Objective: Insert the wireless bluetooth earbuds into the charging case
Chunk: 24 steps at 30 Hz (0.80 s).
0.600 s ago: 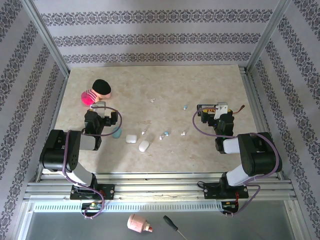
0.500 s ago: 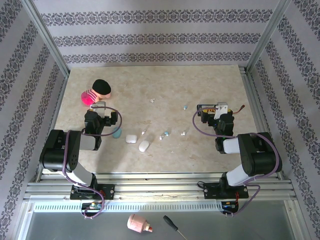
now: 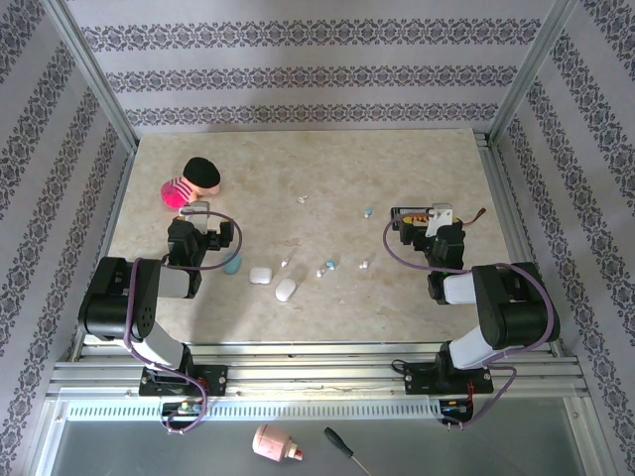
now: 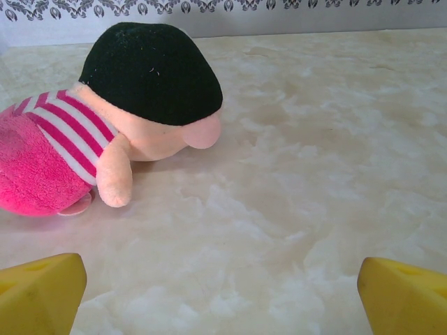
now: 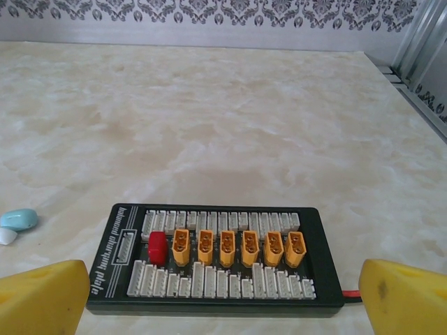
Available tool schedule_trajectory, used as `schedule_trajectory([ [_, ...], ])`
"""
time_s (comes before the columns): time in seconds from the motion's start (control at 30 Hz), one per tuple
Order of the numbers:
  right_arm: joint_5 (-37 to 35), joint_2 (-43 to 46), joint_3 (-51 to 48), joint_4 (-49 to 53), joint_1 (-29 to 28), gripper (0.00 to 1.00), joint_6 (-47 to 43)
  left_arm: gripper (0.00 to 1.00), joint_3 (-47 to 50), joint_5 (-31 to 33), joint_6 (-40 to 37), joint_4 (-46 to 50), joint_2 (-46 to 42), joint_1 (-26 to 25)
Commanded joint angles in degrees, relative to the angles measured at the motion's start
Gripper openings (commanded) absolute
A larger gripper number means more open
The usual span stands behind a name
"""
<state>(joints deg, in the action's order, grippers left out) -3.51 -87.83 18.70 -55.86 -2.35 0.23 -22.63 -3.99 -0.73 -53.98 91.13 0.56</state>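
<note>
Three cases (image 3: 261, 275), about six earbuds (image 3: 329, 265)

Spread claw (image 5: 223, 299) frames connector board (image 5: 223, 259); blue earbud (image 5: 19, 219), perhaps, left.

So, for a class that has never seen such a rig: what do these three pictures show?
Two robot arms are bolted at the near edge of a table. The wide picture looks down from above. The other two come from a camera on each wrist, and the yellow tips are that arm's own fingers. The left gripper faces a plush toy. The right gripper faces a black connector board. Mid-table lie tiny earbuds and small pebble-shaped cases. Both grippers are open and hold nothing.
</note>
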Motion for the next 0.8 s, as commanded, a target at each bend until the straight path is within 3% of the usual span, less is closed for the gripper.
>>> schedule_trajectory([
  [0.0, 1.48, -0.33, 2.39, -0.31, 0.77, 0.98, 1.06, 0.99, 0.23, 0.6, 0.94, 0.3, -0.03, 0.54],
  [0.23, 1.77, -0.15, 1.84, -1.03, 0.98, 0.98, 1.12, 0.99, 1.04, 0.74, 0.88, -0.58, -0.98, 0.48],
  [0.43, 3.68, 7.11, 1.34, 2.43, 0.47, 0.98, -0.2, 0.99, 0.58, 5.69, -0.77, 10.89, -14.36, -1.9],
  [0.63, 5.7, 19.3, 1.34, 12.9, -3.48, 0.98, -3.27, 0.99, -4.83, 11.67, -2.96, 29.97, -28.21, -9.88],
  [0.77, 11.04, 26.08, 3.36, 22.46, -6.77, 0.98, -2.39, 0.99, -8.0, 14.44, -2.24, 41.39, -34.44, -18.64],
])
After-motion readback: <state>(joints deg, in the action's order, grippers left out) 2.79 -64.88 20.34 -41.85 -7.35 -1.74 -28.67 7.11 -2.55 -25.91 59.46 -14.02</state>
